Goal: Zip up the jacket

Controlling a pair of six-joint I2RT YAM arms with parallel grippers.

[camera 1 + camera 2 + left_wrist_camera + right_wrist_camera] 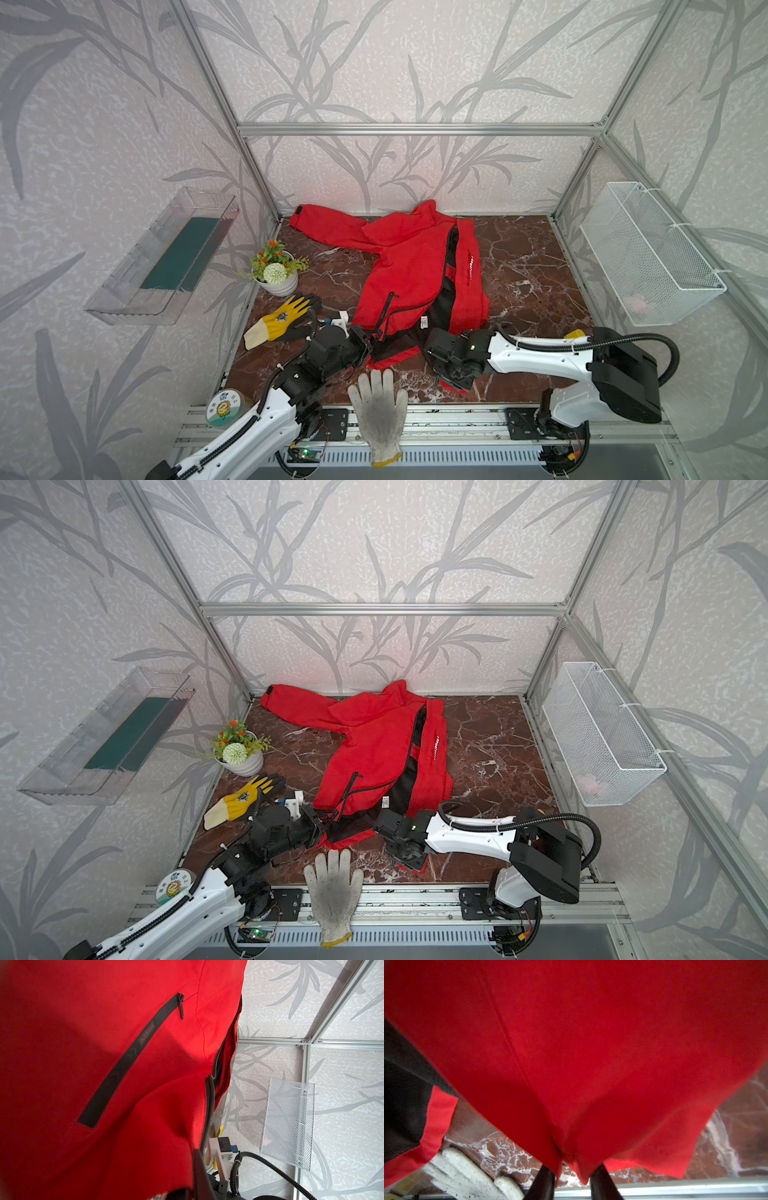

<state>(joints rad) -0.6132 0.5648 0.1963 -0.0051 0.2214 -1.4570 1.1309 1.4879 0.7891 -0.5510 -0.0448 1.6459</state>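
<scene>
The red jacket (409,266) (374,746) lies spread on the marbled table, with its black front zipper (448,266) open and black lining showing. My left gripper (371,337) (323,818) is shut on the near hem of the jacket's left panel. Red cloth and the black pocket zipper (124,1059) fill most of the left wrist view. My right gripper (451,379) (572,1169) points toward the front rail at the right panel's hem. A puckered fold of the jacket (591,1043) is caught between its fingers (545,1182), which stand a little apart, and cloth hides their tips.
A flower pot (276,272), a yellow glove (282,320) and a small white part (338,322) sit at the left. A white glove (380,411) lies over the front rail. A wire basket (648,253) hangs on the right wall and a clear tray (166,257) on the left wall.
</scene>
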